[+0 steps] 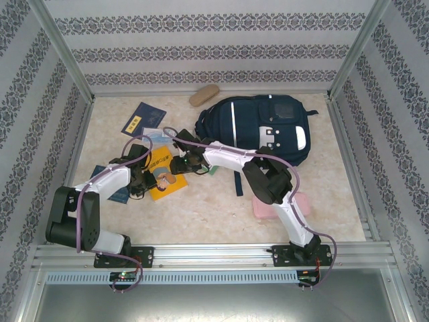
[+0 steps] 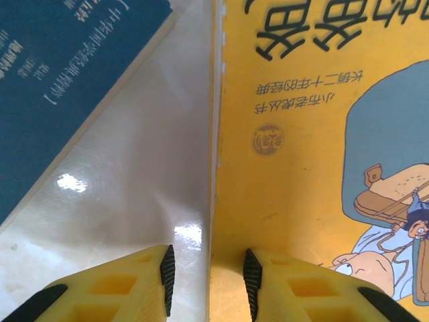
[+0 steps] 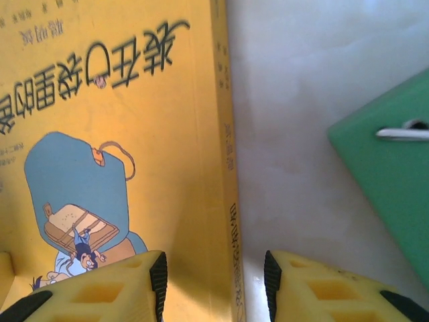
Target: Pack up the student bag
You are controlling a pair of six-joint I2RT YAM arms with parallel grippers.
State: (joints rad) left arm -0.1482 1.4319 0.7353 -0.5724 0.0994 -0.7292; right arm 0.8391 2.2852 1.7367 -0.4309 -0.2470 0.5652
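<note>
Currently listed: 1 large navy-blue fabric student bag [image 1: 258,131], lying toward the back of the counter, just right of centre, apart from both sets of fingers.

1 thin yellow illustrated paperback book [image 1: 164,176], flat on the counter between the 2 arms.

Left fingers [image 2: 166,272]: narrowly parted, straddling 1 long edge of the book, gripping nothing.

Right fingers [image 3: 159,282]: parted a little wider, astride the spine edge, likewise empty.

Risks: the book lies flush, so closing fingers may scrape the counter or shove it sideways instead of lifting it. 2 arms working opposite edges could buckle the cover.

Surface: glossy cream marbled counter [image 1: 214,215], also carrying 2 dark blue books [image 2: 60,80], 1 flat green item [image 3: 389,168] and 1 pink rectangular case [image 1: 268,209].

Room: grey-patterned wallpapered walls [image 1: 214,40], aluminium frame rails.
</note>
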